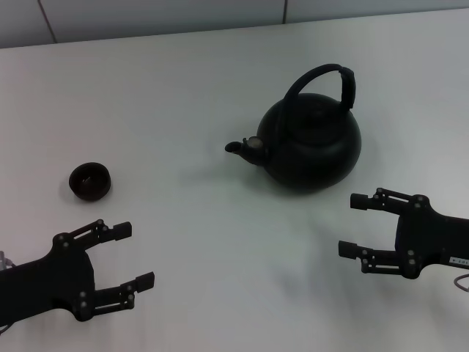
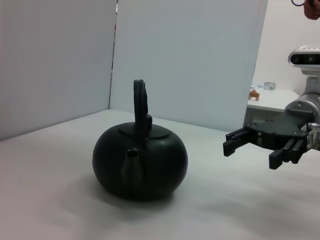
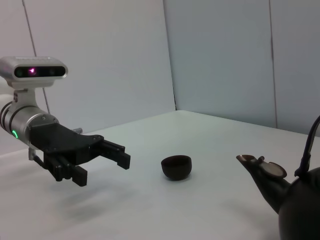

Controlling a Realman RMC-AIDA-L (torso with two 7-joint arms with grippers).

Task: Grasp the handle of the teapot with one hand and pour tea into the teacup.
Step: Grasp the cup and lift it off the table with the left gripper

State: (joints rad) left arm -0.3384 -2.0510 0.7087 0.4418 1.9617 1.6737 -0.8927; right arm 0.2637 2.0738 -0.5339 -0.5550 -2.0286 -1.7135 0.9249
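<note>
teacup (image 1: 89, 180) left of teapot (image 1: 311, 143)

- Setting was a lab-type test bay: bare white table (image 1: 183, 88), plain white partition panels (image 2: 185, 60) behind.
- Second white table (image 2: 272, 98) stood beyond the panels.

Both arms hang low at the bottom of the head view, each reaching in from its own corner. The left end effector (image 1: 135, 255) sits in the lower left of the frame, its two black fingers spread wide apart and pointing toward the right, holding nothing. The right end effector (image 1: 353, 224) sits in the lower right, fingers likewise parted and pointing left, empty. The black wrists run off the frame edges behind them.
</note>
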